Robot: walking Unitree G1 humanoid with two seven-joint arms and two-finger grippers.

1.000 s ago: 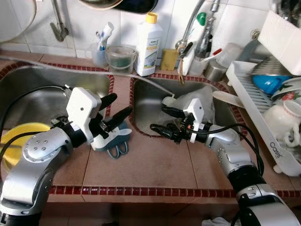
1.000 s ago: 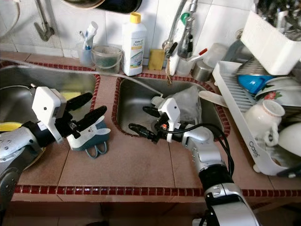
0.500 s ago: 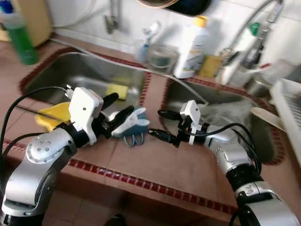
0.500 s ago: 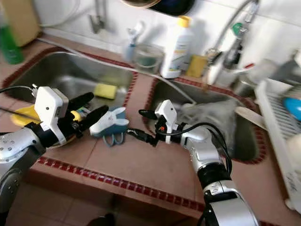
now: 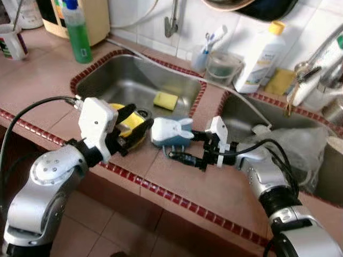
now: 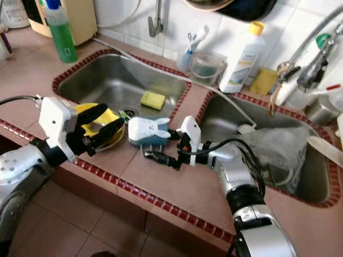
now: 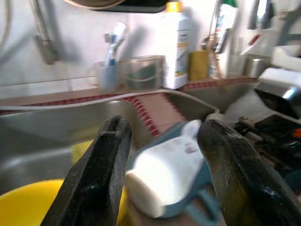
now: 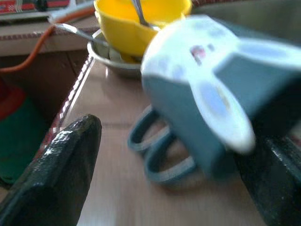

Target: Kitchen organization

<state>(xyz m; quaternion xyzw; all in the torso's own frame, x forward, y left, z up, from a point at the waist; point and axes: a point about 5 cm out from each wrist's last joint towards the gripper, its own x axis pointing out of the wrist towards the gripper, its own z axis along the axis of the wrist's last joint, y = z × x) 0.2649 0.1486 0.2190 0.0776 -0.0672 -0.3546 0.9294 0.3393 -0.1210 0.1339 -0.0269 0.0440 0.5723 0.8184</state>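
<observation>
A white and blue rabbit-shaped cup (image 5: 169,131) lies on the tiled counter (image 5: 214,187) between the two sinks, with the blue loops of its handle on its side. My right gripper (image 5: 183,146) is open just right of the cup, its fingers (image 8: 61,165) spread to either side of it. My left gripper (image 5: 131,124) is open to the cup's left, over a yellow bowl (image 6: 102,119) that holds a spoon. Along the left wrist view, the cup (image 7: 164,169) sits just beyond the two fingers (image 7: 101,174).
The left sink (image 5: 128,85) holds a yellow sponge (image 5: 165,100). A green bottle (image 5: 77,32) stands at the back left, a white bottle (image 5: 262,64) and a cup of toothbrushes (image 5: 206,51) against the wall. The right sink holds a plastic bag (image 5: 300,155). The counter's red-trimmed front edge (image 5: 177,199) is close.
The camera has swung left and pulled back. My left gripper has drawn off the cup toward the yellow bowl. The right gripper has closed in on the cup's open end and handle.
</observation>
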